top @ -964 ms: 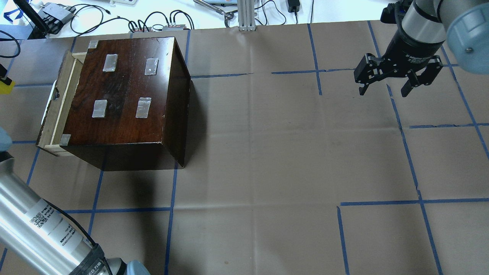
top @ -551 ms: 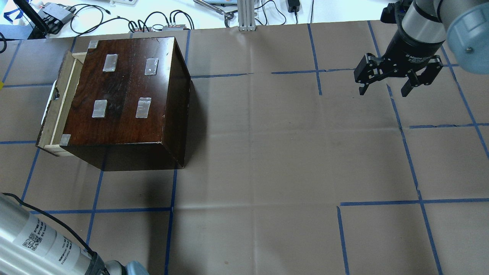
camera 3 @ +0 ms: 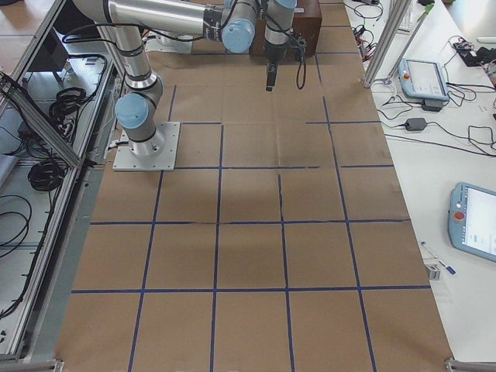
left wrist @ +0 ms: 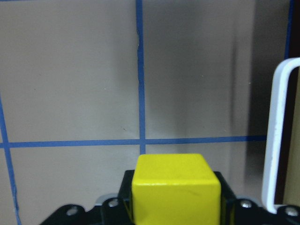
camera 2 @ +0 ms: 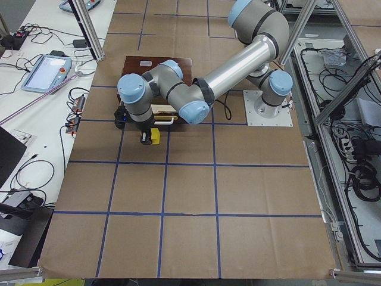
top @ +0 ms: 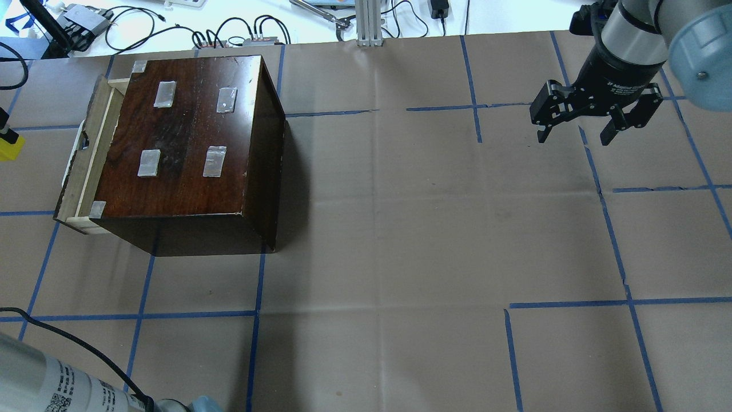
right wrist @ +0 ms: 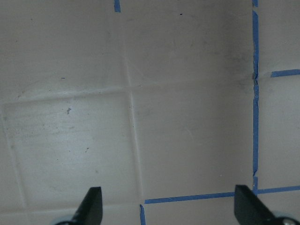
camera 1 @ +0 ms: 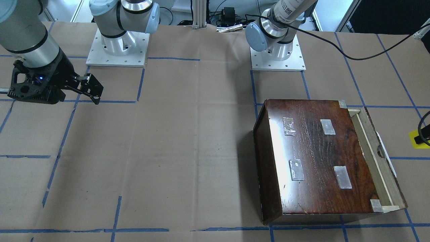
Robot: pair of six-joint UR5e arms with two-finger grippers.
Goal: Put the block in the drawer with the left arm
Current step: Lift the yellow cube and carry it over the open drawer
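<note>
My left gripper (camera 2: 147,137) is shut on the small yellow block (left wrist: 176,192). The block shows at the left edge of the overhead view (top: 8,149) and at the right edge of the front view (camera 1: 417,139). It hangs beside the front of the pale-wood drawer (top: 86,154), apart from it. The drawer is pulled a little way out of the dark cabinet (top: 189,137), and its white handle (left wrist: 276,136) shows in the left wrist view. My right gripper (top: 575,134) is open and empty, far off on the other side.
Brown paper with blue tape lines covers the table (top: 400,229). Cables and small devices (top: 171,28) lie along the far edge behind the cabinet. The left arm's black cable (camera 1: 352,53) trails over the table near its base.
The block in my left gripper left the overhead view's left edge, then came back in slightly lower in the frame. The left arm's tube slid down and out. The right arm has not moved.
</note>
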